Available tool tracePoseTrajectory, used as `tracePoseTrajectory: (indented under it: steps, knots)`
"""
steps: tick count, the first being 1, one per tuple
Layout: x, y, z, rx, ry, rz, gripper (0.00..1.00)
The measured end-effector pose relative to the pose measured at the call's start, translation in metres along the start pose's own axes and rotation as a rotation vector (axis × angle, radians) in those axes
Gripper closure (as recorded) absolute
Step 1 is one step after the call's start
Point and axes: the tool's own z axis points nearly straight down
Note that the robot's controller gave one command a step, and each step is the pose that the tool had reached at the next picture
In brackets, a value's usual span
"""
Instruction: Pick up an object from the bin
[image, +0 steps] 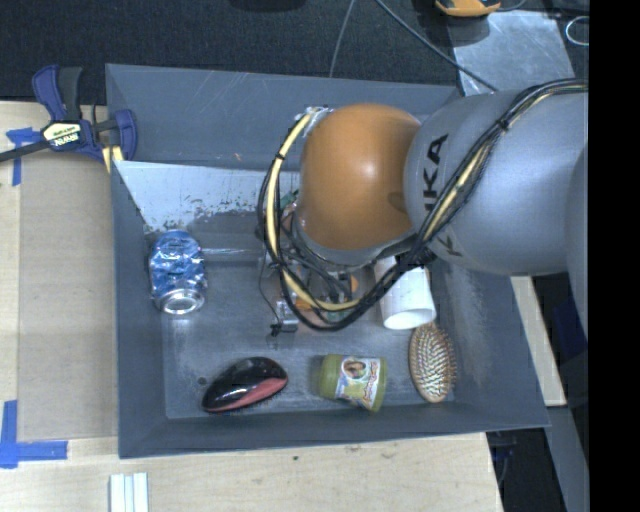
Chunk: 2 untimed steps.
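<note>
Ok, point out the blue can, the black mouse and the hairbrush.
blue can (176, 266): camera view, on its crumpled side.
black mouse (248, 380): camera view, on its black top.
hairbrush (433, 362): camera view, on its bristle face.

I see the grey bin (135, 330) bearing a blue can (177, 272) at nine o'clock, black mouse (245, 385) at seven, green jar (352, 381) at six, hairbrush (433, 363) at five.

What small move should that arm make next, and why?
Probably ease toward the near wall of the bin and down: the orange wrist cover hangs over the bin's far side, and the black-and-red mouse lies on the near side, apart from other things.
</note>
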Motion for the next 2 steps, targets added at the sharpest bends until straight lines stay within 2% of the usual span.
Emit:
tracePoseTrajectory:
  steps: [1,2]
  knots:
    - [-0.057,-0.071,0.025,0.003,-0.005,0.019,0.00]
    - [-0.083,-0.018,0.091,0.002,-0.006,-0.164,0.00]
